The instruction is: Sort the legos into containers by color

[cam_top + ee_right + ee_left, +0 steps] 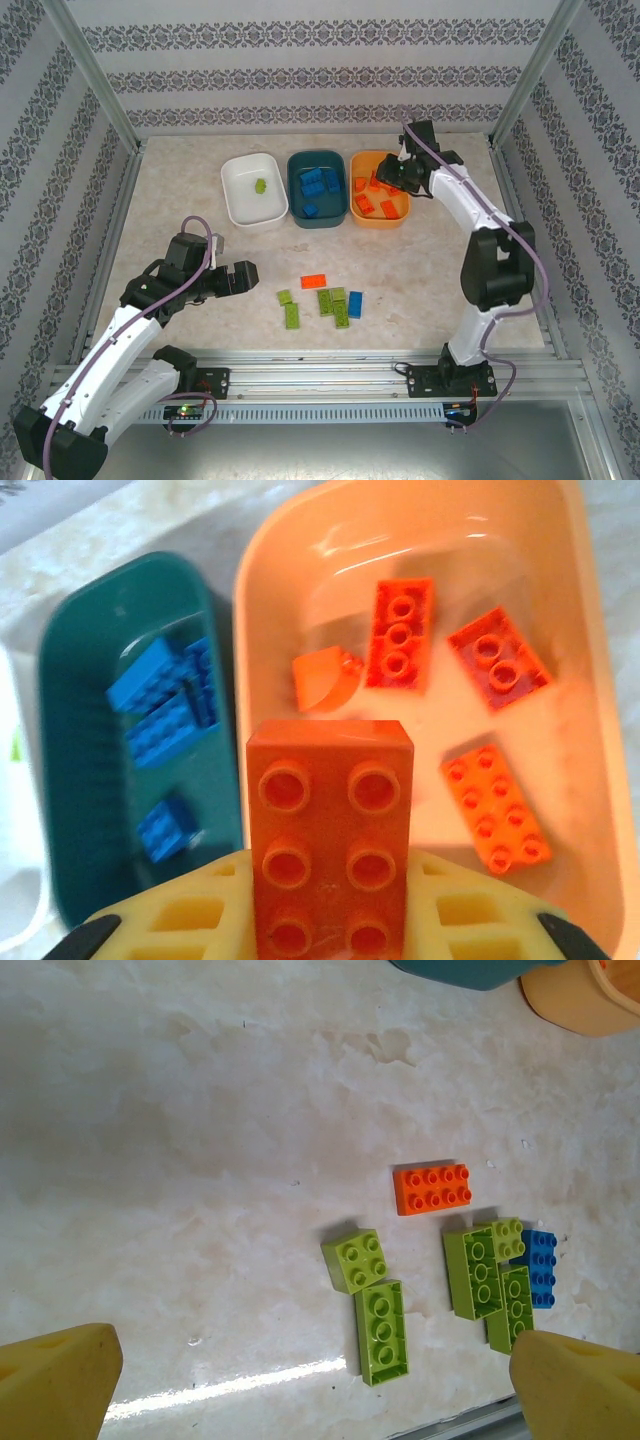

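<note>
My right gripper (330, 920) is shut on an orange lego (330, 830), studs up, held above the orange bowl (590, 680). Several orange legos (400, 635) lie inside that bowl. Beside it, the dark teal bowl (90, 730) holds blue legos (165, 705). The white bowl (240, 200) holds one lime green lego (260, 186). Loose on the table lie an orange lego (432, 1189), a blue one (540, 1265) and several green ones (381, 1330). My left gripper (315, 1400) stands open just left of this pile, nothing between its yellow fingers (60, 1380).
The three bowls stand in a row at the back of the table, white, teal, orange from left to right. An aluminium rail (320, 365) runs along the near edge, close in front of the loose pile. Patterned walls enclose the table.
</note>
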Action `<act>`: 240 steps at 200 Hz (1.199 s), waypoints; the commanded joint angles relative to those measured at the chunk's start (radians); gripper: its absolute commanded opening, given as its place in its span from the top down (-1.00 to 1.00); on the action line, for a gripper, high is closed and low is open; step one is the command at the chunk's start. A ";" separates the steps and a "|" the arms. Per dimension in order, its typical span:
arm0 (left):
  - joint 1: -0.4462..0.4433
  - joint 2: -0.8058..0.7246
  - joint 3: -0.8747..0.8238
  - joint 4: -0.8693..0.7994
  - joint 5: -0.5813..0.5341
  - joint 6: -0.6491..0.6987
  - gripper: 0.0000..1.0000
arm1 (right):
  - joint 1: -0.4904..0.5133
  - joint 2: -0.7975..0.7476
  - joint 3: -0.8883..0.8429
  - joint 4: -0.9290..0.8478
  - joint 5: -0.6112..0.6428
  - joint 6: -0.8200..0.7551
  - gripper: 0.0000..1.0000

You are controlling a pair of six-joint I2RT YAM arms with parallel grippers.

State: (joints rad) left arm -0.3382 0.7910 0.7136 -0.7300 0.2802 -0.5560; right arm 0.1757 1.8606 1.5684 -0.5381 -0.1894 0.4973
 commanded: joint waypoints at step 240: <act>-0.432 0.481 0.044 0.171 -0.055 -0.190 -0.85 | 0.077 -0.292 -0.312 0.018 -0.007 -0.054 -0.18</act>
State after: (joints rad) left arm -0.7036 1.2045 0.7132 -0.5922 0.2779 -0.6933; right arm 0.2234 1.6241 1.3556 -0.5266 -0.1539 0.4194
